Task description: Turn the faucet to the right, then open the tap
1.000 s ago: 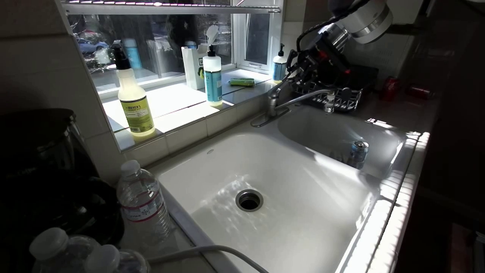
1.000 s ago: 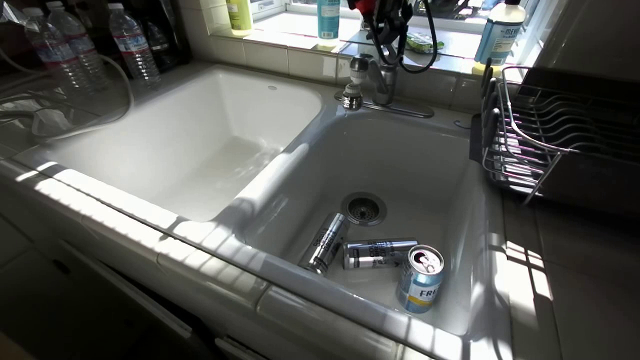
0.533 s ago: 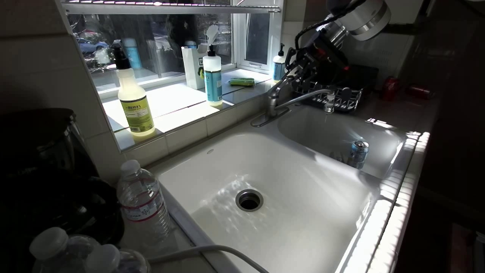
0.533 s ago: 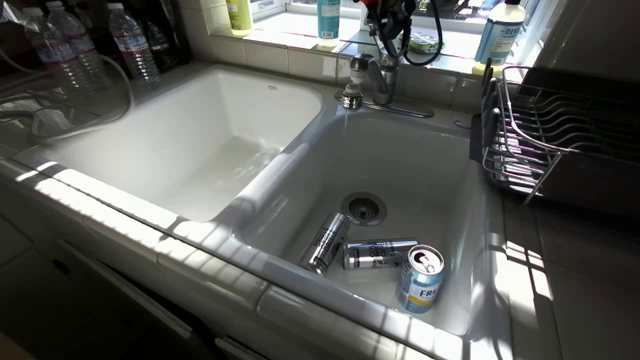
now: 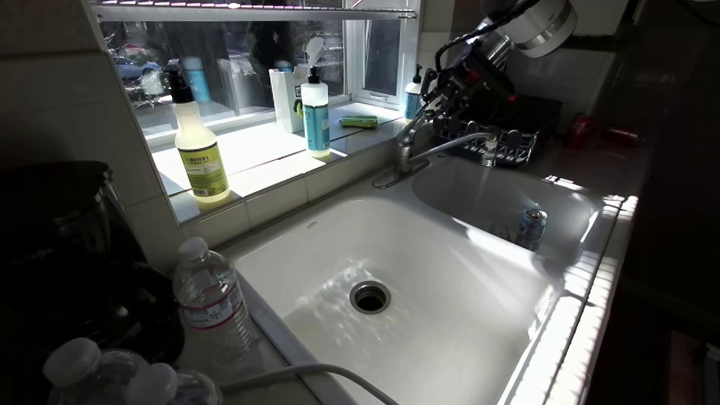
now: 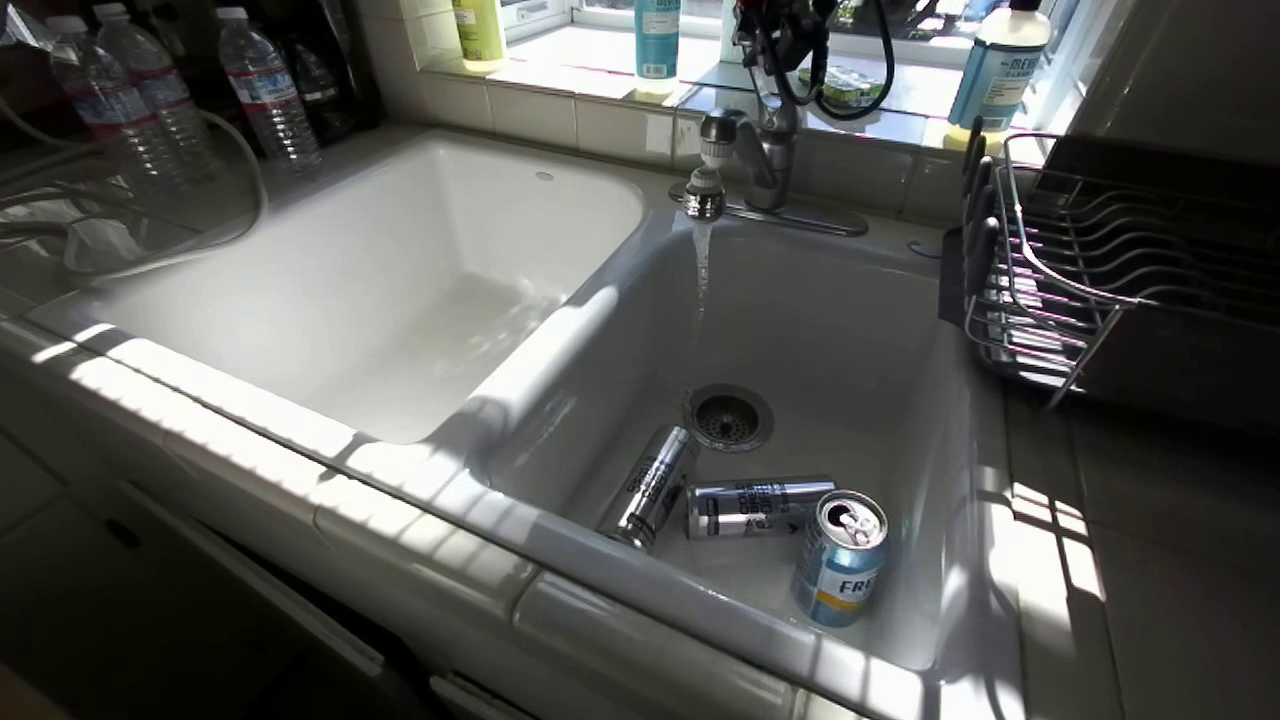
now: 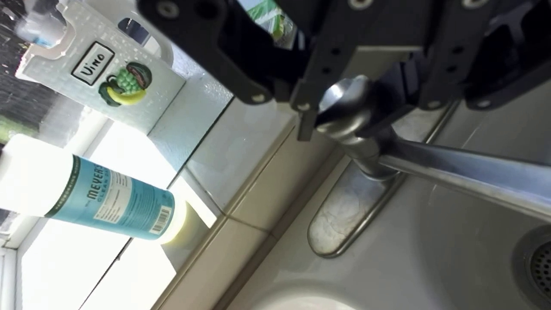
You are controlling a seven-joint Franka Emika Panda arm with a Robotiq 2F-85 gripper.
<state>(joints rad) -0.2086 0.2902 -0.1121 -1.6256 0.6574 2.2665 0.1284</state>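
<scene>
The faucet's chrome spout (image 5: pixel 450 146) points out over the sink basin that holds cans; it also shows in the wrist view (image 7: pixel 465 170). A stream of water (image 6: pixel 703 265) falls from its nozzle (image 6: pixel 704 190). The tap (image 7: pixel 344 125), a stubby chrome handle on the base column, is tilted up; it shows in an exterior view (image 5: pixel 417 122). My gripper (image 7: pixel 346 120) comes from the top of the wrist view, with one finger on each side of the tap. It appears shut on the tap; the contact at the right finger is dark. The gripper also shows in an exterior view (image 5: pixel 436 109).
Soap bottles (image 5: pixel 316 121) (image 6: pixel 1000 75) and a green packet (image 5: pixel 360 122) stand or lie on the sill behind the faucet. A white carton (image 7: pixel 103 69) is there too. A dish rack (image 6: pixel 1060 270) stands beside the basin. Several cans (image 6: pixel 842 560) are in the basin.
My gripper has moved slightly up and back with the tap, which has tilted up. Water has started from the nozzle and grown from a thin trickle to a stream. The spout has not moved.
</scene>
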